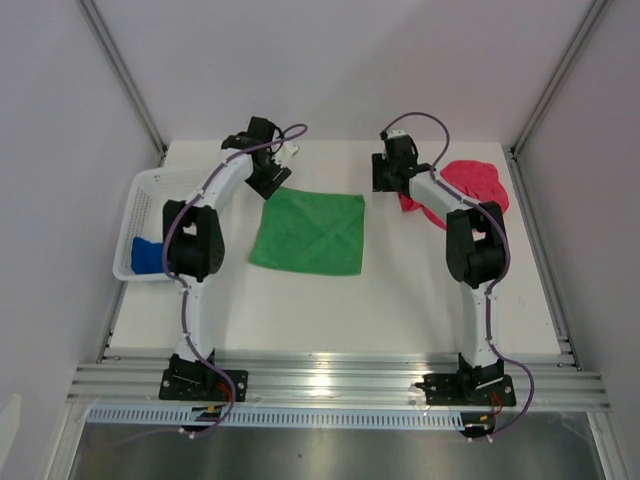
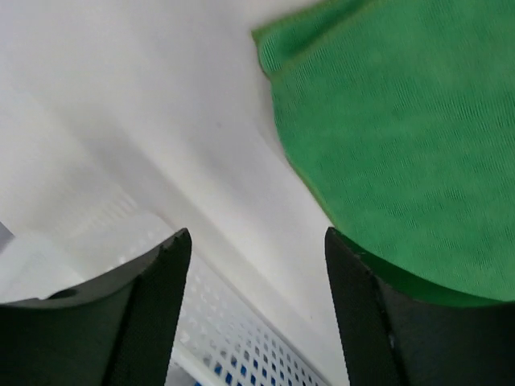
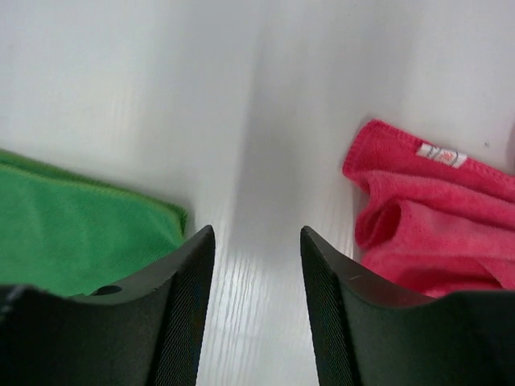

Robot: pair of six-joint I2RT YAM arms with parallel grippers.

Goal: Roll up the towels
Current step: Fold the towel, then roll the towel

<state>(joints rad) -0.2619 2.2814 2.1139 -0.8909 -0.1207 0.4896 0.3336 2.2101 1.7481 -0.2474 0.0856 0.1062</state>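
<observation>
The green towel lies spread flat in the middle of the table. It also shows in the left wrist view and the right wrist view. The pink-red towel lies crumpled at the back right, also in the right wrist view. The blue towel sits in the white basket. My left gripper hangs open and empty over the green towel's back left corner. My right gripper is open and empty above bare table between the green and pink-red towels.
The white mesh basket stands at the left edge of the table, its wall in the left wrist view. White walls close in the table at the back and sides. An aluminium rail runs along the near edge.
</observation>
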